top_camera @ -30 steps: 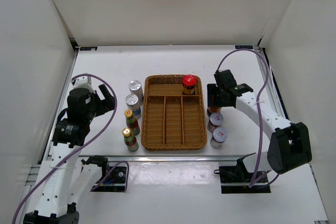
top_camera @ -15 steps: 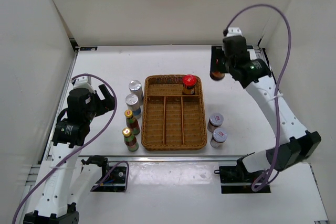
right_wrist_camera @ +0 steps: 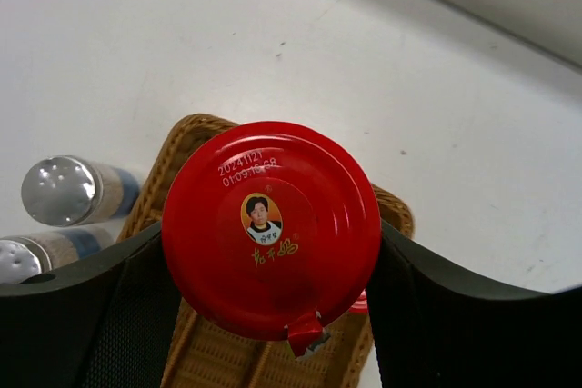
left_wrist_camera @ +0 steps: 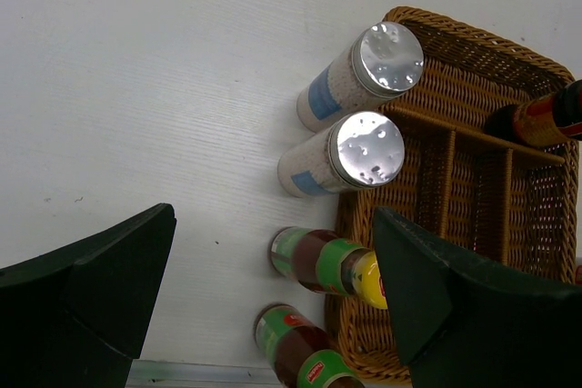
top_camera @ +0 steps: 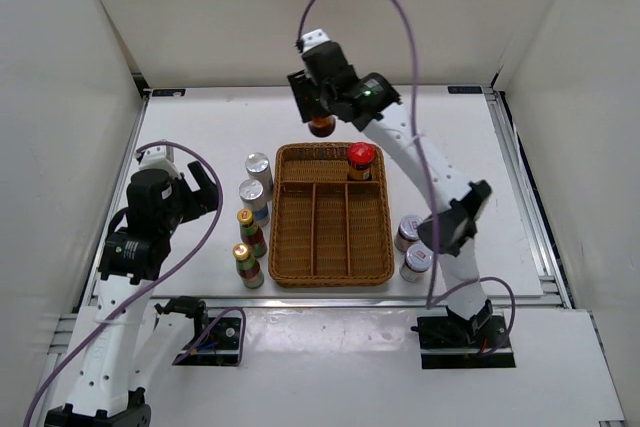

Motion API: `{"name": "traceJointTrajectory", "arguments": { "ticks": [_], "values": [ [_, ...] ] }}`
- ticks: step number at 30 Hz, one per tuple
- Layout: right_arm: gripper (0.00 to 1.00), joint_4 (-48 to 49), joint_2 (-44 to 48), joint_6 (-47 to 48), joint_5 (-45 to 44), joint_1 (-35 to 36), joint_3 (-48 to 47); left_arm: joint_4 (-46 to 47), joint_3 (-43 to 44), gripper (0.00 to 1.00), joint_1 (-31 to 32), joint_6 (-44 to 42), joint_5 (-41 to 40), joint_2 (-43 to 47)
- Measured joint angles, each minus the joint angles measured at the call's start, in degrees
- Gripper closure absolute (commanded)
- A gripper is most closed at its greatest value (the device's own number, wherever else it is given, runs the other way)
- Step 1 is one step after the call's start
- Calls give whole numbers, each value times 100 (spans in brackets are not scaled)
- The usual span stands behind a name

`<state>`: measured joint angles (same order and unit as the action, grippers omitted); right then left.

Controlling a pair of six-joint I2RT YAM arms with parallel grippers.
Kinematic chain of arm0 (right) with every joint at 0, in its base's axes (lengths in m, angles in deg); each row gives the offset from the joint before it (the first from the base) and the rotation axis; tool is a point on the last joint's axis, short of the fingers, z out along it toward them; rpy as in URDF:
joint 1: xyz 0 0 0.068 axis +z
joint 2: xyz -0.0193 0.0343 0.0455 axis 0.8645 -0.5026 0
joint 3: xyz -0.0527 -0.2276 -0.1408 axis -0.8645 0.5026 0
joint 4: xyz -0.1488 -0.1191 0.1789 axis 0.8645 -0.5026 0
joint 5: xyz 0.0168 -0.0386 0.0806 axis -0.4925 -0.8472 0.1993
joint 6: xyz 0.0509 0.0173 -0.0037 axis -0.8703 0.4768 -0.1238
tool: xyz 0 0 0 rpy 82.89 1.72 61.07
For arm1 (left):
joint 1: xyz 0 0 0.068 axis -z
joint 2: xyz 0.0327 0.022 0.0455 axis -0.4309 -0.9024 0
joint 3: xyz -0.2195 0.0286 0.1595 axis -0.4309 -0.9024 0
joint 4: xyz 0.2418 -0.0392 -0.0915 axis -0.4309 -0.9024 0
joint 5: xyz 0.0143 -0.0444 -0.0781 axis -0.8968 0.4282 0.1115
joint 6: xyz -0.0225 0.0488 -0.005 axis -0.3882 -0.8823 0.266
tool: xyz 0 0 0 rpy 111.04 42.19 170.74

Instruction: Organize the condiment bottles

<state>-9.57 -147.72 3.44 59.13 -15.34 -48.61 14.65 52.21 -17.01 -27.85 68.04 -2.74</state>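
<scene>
My right gripper [top_camera: 320,115] is shut on a red-capped bottle [right_wrist_camera: 271,229] and holds it in the air above the back left edge of the wicker tray [top_camera: 283,215]. A second red-capped bottle [top_camera: 361,155] stands in the tray's back compartment. Two tall silver-capped bottles [top_camera: 259,165] [top_camera: 252,190] and two slim yellow-capped bottles [top_camera: 246,218] [top_camera: 241,253] stand in a row left of the tray. Two short silver-lidded jars [top_camera: 411,228] [top_camera: 418,258] stand right of it. My left gripper [top_camera: 205,187] is open and empty, left of the row. In its wrist view [left_wrist_camera: 273,297] it faces the yellow-capped bottles [left_wrist_camera: 327,261].
The tray [left_wrist_camera: 455,179] has one crosswise back compartment and three long ones. White walls enclose the table on three sides. The right arm reaches across above the tray's right side. Metal rails run along the table's near edge [top_camera: 330,297].
My right gripper lifted the red-capped bottle from right of the tray, swung it up to the back right, then left to above the tray's back left edge. The left arm has not moved.
</scene>
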Motion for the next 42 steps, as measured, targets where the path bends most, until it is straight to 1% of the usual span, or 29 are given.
{"name": "traceJointTrajectory", "arguments": {
  "ticks": [5,8,14,21,23,24,27,29,31,33,34,35,36,37,38,39,40,41,42],
  "values": [
    [100,-496,-1261,13,205,225,-1165,2,0,0,0,-2,31,39],
    [100,-752,-1834,-68,291,254,-1591,2,0,0,0,-2,55,66],
    [100,-1062,-2426,-251,455,251,-1722,2,0,0,0,-2,90,120],
    [100,-1082,-2555,-509,605,243,-1674,0,0,0,0,-2,94,129],
    [100,-874,-2500,-566,649,238,-1419,2,0,0,0,0,96,129],
    [100,-704,-2420,-612,686,225,-1115,2,0,0,0,0,96,129],
    [100,-146,-2090,-761,839,190,61,0,0,0,0,-2,96,129],
    [100,520,-1635,-863,918,131,1108,2,0,0,0,-2,96,129],
    [100,846,-1250,-975,1040,48,1733,2,0,0,0,-2,96,129],
    [91,1054,-1019,-999,1097,-28,2149,2,0,0,0,-2,98,129],
    [85,1117,-973,-1016,1128,-63,2245,2,0,0,0,-2,96,129],
    [76,1215,-960,-1014,1158,-90,2282,4,0,0,0,-2,96,129],
    [71,1303,-960,-1008,1163,-107,2291,4,0,0,0,-2,96,129],
    [64,1360,-960,-992,1169,-118,2302,4,0,0,0,-2,98,129],
    [43,1375,-960,-979,1172,-120,2304,4,0,0,0,0,96,129],
    [33,1377,-960,-964,1174,-120,2304,4,0,0,0,-2,98,129],
    [26,1379,-960,-955,1172,-120,2304,4,0,0,0,-2,96,129],
    [17,1379,-960,-949,1172,-120,2304,7,0,0,0,-2,98,129],
    [12,1375,-960,-949,1172,-120,2299,4,0,0,0,-2,96,127]
  ]
}}
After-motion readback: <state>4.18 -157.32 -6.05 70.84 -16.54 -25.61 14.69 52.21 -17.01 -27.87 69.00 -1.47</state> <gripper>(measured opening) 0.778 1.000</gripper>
